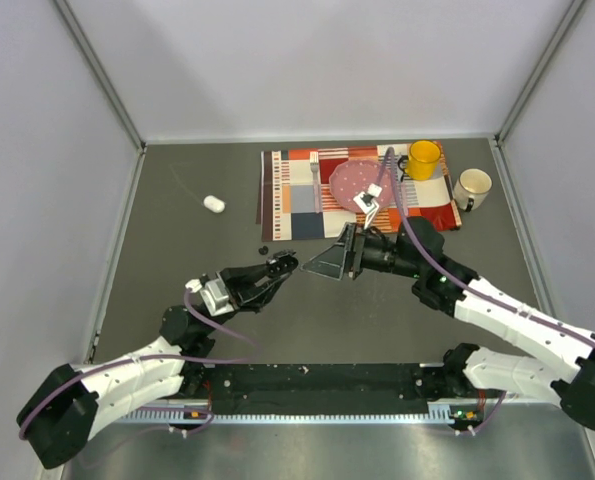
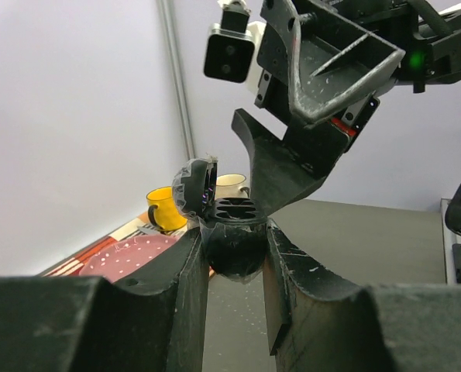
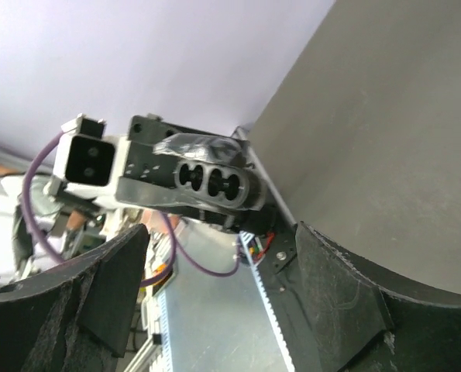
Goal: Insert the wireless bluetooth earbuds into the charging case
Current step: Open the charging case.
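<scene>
Over the grey table (image 1: 177, 300), left fingers (image 2: 176, 310) clamp the open charging case (image 2: 232, 232); right fingers (image 3: 346, 294) gape empty alongside; earbuds' seating unclear.

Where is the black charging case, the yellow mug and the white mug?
black charging case (image 2: 232, 252), left wrist view, its rounded lower body
yellow mug (image 1: 423, 158), top external view, its open top
white mug (image 1: 473, 186), top external view, its open top

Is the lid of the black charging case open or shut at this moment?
Open. The lid stands tilted up beside the charging case, and its slots are uncovered in both wrist views.
</scene>
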